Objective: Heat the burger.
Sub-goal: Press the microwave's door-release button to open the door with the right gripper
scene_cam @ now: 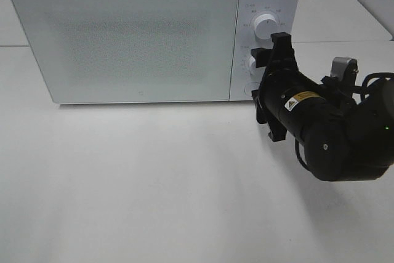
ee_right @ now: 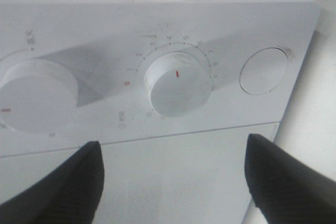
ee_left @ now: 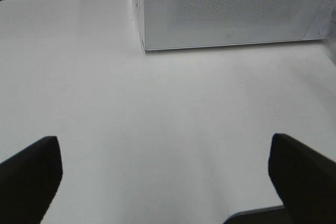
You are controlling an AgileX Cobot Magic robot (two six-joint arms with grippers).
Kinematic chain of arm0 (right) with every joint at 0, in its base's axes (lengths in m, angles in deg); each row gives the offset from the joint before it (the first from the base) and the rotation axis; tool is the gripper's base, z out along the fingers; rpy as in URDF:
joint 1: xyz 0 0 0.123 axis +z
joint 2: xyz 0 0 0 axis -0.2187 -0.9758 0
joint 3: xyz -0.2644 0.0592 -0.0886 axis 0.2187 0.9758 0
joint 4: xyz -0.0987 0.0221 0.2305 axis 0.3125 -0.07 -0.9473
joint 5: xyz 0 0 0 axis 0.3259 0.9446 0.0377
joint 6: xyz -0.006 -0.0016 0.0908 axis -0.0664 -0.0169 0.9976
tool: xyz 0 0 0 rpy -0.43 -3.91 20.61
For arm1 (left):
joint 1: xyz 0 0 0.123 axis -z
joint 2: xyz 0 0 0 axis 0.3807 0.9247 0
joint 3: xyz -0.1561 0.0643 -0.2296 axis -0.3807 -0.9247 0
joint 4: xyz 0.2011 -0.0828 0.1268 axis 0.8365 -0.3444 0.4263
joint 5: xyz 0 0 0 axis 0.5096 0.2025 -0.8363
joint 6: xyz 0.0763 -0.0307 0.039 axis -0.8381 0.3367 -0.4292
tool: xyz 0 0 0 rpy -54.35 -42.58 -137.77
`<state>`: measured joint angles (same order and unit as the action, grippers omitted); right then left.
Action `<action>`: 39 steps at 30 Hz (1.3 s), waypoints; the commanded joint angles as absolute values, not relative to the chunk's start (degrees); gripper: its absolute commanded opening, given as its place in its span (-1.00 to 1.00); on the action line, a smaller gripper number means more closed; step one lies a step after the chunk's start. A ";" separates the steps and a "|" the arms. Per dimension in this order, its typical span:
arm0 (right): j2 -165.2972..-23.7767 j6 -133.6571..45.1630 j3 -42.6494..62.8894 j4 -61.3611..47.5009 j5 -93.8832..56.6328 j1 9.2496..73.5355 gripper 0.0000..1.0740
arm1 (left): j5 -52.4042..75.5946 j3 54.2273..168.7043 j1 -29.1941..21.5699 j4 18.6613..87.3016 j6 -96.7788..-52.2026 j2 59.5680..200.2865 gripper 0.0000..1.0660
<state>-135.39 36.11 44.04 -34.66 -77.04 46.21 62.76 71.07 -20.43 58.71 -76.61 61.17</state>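
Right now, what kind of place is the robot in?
Likely a kitchen-style test setup: a white microwave sits on a plain white table, and the right gripper faces its numbered dial.

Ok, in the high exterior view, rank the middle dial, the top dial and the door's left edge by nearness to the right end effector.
From the right end effector:
1. The middle dial, on the control panel, right at the fingers and partly hidden by them.
2. The top dial, higher on the same panel.
3. The door's left edge, at the far left of the microwave.
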 commanded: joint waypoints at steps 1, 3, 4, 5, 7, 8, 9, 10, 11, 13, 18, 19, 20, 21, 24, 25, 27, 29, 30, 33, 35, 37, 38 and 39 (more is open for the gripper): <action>-131.66 29.87 46.04 -31.68 -73.72 46.15 0.40 | 62.02 71.07 -20.54 58.31 -76.55 60.26 0.88; -129.95 25.68 47.19 -30.42 -71.88 46.15 0.40 | 62.02 71.07 -20.54 58.31 -76.55 60.26 0.88; -127.71 20.98 48.28 -29.33 -69.02 46.15 0.40 | 62.02 71.07 -20.54 58.31 -76.55 60.26 0.88; -126.79 19.04 48.57 -28.70 -67.36 46.15 0.40 | 62.02 71.07 -20.54 58.31 -76.55 60.26 0.88; -124.39 13.54 48.85 -28.01 -62.03 46.15 0.40 | 62.02 71.07 -20.54 58.31 -76.55 60.26 0.88; -124.39 13.54 48.85 -28.01 -62.03 46.15 0.40 | 62.02 71.07 -20.54 58.31 -76.55 60.26 0.88; -121.87 8.32 48.74 -27.33 -56.30 46.15 0.40 | 62.02 71.07 -20.54 58.31 -76.55 60.26 0.88; -120.89 5.69 48.74 -27.33 -53.43 46.15 0.40 | 62.02 71.07 -20.54 58.31 -76.55 60.26 0.88; -120.89 5.69 48.74 -27.33 -53.43 46.15 0.40 | 62.02 71.07 -20.54 58.31 -76.55 60.26 0.88; -117.17 -1.82 48.74 -27.33 -46.10 46.03 0.40 | 62.02 71.07 -20.54 58.31 -76.55 60.26 0.88; -110.41 -14.48 48.74 -27.21 -36.13 45.98 0.40 | 62.02 71.07 -20.54 58.31 -76.55 60.26 0.88; -110.41 -14.48 48.74 -27.21 -36.13 45.98 0.40 | 62.02 71.07 -20.54 58.31 -76.55 60.26 0.88; -107.77 -18.84 48.74 -27.21 -32.92 45.98 0.40 | 62.02 71.07 -20.54 58.31 -76.55 60.26 0.88; -106.40 -20.67 48.74 -27.21 -31.14 45.98 0.40 | 62.02 71.07 -20.54 58.31 -76.55 60.26 0.88; -103.93 -23.99 48.11 -26.81 -26.85 45.98 0.40 | 62.02 71.07 -20.54 58.31 -76.55 60.26 0.88; -101.53 -26.86 46.85 -24.58 -21.23 45.98 0.40 | 62.02 71.07 -20.54 58.31 -76.55 60.26 0.88; -99.52 -28.29 44.96 -21.20 -14.01 45.98 0.40 | 62.02 71.07 -20.54 58.31 -76.55 60.26 0.88; -97.52 -28.35 42.66 -16.84 -6.62 45.98 0.40 | 62.02 71.07 -20.54 58.31 -76.55 60.26 0.88; -97.52 -28.35 42.66 -16.84 -6.62 45.98 0.40 | 62.02 71.07 -20.54 58.31 -76.55 60.26 0.88; -94.82 -28.35 40.03 -11.86 2.60 45.98 0.40 | 62.02 71.07 -20.54 58.31 -76.55 60.26 0.88; -91.79 -28.35 38.08 -9.39 10.45 45.98 0.40 | 62.02 71.07 -20.54 58.31 -76.55 60.26 0.88; -89.21 -28.35 37.45 -9.16 14.41 45.98 0.40 | 62.02 71.07 -20.54 58.31 -76.55 60.26 0.88; -87.60 -28.40 37.39 -9.16 15.78 46.03 0.40 | 62.02 71.07 -20.54 58.31 -76.55 60.26 0.88; -87.60 -28.40 37.39 -9.16 15.78 46.03 0.40 | 62.02 71.07 -20.54 58.31 -76.55 60.26 0.88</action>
<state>-88.23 -27.89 38.02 -9.91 13.66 46.15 62.76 71.07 -20.43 58.71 -76.61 61.17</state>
